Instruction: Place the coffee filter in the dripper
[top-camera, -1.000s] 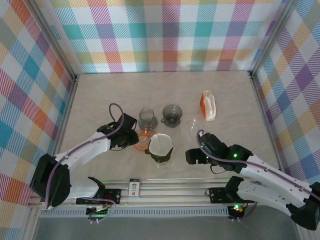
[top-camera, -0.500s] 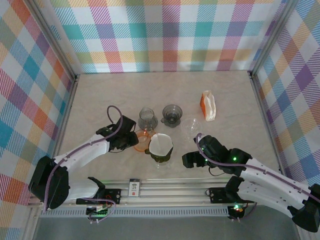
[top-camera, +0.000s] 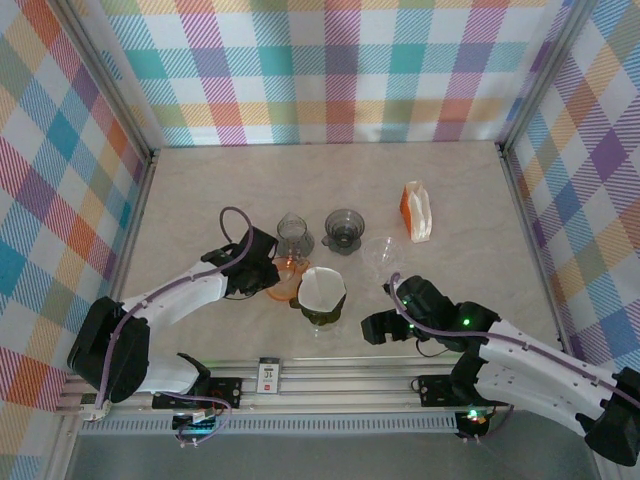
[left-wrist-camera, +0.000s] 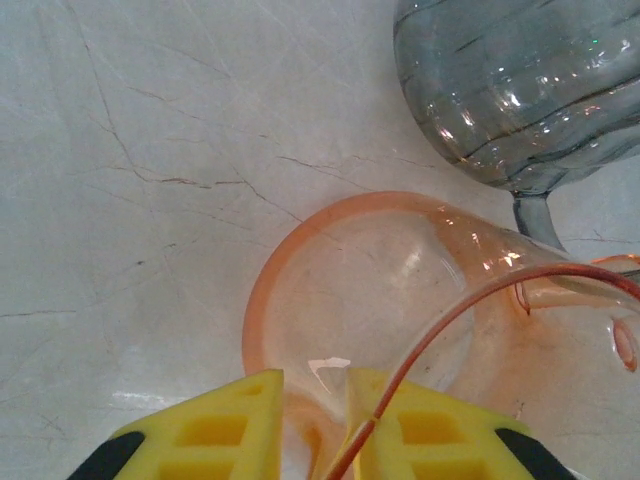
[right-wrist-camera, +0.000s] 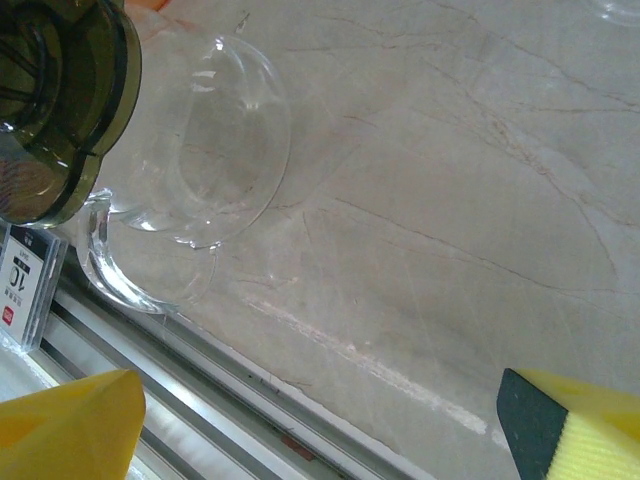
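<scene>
Right pincer (top-camera: 372, 327) has slid nearer, gaping empty; left wrist view reveals left pincer (left-wrist-camera: 315, 382) seemingly nipping orange cup (left-wrist-camera: 365, 295).

Marble table (top-camera: 450, 180): dripper (top-camera: 320, 315), clear cup (top-camera: 380, 252), orange packet (top-camera: 417, 211).

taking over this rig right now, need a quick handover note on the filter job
Left gripper: closed down on the rim of the orange cup, which looks tipped, next to the grey glass jug.
Right gripper: open, empty, to the right of the dark dripper.
Filter: white paper, sitting in the dark dripper. Filter pack is at the far right.
Done: a filter looks seated in the dark dripper.
Left: check that it sits evenly, then probably set the orange cup down and let go.
</scene>
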